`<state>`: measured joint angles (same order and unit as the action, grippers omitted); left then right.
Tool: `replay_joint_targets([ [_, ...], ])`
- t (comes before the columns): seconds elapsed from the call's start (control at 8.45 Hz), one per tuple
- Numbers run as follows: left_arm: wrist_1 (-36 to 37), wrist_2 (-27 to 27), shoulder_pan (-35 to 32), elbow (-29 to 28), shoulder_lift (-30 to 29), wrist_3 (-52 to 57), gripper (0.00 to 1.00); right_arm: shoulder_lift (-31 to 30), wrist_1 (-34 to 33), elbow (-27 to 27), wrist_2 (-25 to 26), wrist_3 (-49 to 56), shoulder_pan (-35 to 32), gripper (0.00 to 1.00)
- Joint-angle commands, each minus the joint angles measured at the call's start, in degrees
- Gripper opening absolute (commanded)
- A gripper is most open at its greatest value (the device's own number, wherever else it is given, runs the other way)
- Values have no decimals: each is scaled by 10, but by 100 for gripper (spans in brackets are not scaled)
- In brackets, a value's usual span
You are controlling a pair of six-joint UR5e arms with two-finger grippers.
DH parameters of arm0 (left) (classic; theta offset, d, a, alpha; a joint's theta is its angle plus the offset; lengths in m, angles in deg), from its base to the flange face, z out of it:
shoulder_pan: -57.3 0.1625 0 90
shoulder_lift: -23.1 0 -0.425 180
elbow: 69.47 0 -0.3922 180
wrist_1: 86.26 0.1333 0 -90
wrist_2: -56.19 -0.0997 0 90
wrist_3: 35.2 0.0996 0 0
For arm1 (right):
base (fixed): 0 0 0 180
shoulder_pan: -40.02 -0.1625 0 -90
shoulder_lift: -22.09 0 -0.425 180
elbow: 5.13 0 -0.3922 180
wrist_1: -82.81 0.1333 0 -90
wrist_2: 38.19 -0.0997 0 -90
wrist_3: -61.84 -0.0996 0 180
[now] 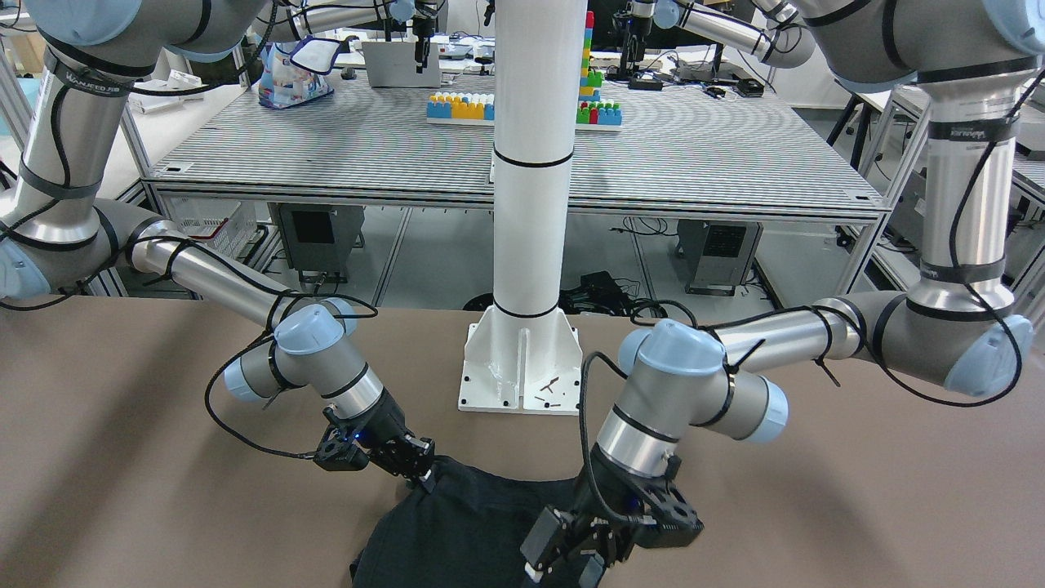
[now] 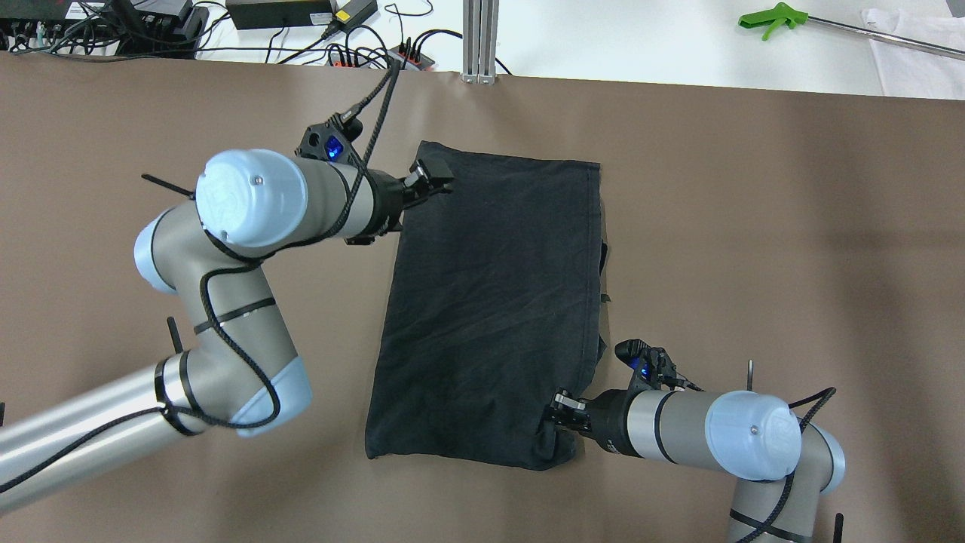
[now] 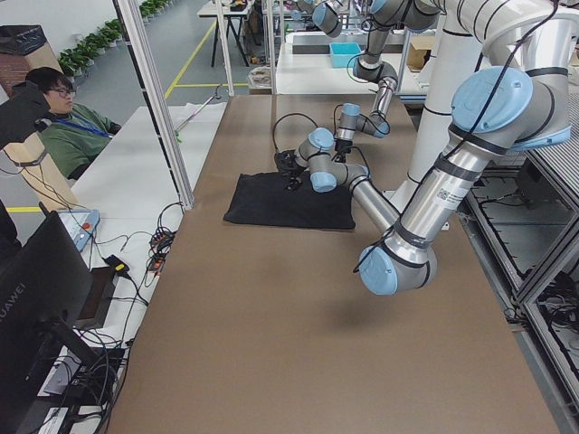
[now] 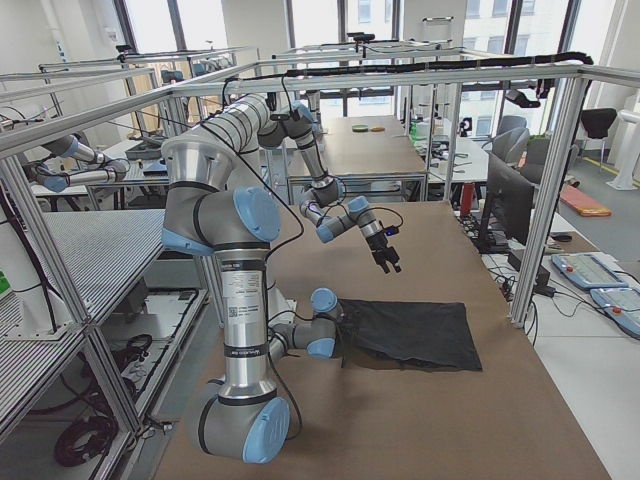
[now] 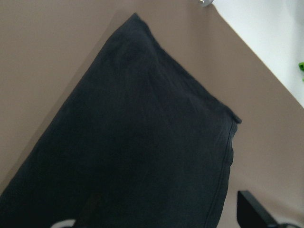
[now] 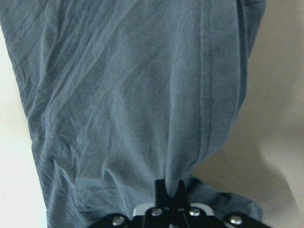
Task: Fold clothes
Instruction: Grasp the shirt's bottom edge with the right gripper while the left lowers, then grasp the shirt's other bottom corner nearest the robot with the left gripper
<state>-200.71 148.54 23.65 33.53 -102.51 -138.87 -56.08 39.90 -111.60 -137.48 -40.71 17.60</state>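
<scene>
**Right gripper pinches a near corner, left gripper hangs open over the far one**

The plain black rectangular fabric garment (image 2: 490,302) lies spread in the middle of the brown-covered table (image 2: 754,226). Its long sides run from the robot's edge towards the far edge, and a hemmed seam runs down its right side.

The right gripper (image 2: 554,422) is at the garment's near right corner. In the right wrist view its fingers are pressed together on a fold of the cloth, which is drawn up into a small peak between them, and the fabric bunches around that corner.

The left gripper (image 2: 431,177) is over the garment's far left corner, raised above the table. Its fingers stand apart and hold nothing. The left wrist view looks down on that corner, which lies flat.
</scene>
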Motion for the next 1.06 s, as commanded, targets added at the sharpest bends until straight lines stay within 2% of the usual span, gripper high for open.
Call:
replay_joint_targets([
  [0.0,-80,-27,60,93,139,-15,100,0,0,-2,-1,20,-1,0],
  [0.12,-111,-35,73,95,166,-15,100,0,0,-2,-1,23,-1,0],
  [0.35,-110,-121,146,89,178,-18,100,0,0,-2,-1,35,-1,0],
  [0.59,-120,-170,196,63,182,-46,100,0,0,-3,-1,38,0,0],
  [0.83,-123,-175,215,52,192,-50,100,0,0,-2,-1,38,0,0],
  [0.95,-125,-195,224,45,194,-51,100,0,0,-2,-1,38,0,0],
])
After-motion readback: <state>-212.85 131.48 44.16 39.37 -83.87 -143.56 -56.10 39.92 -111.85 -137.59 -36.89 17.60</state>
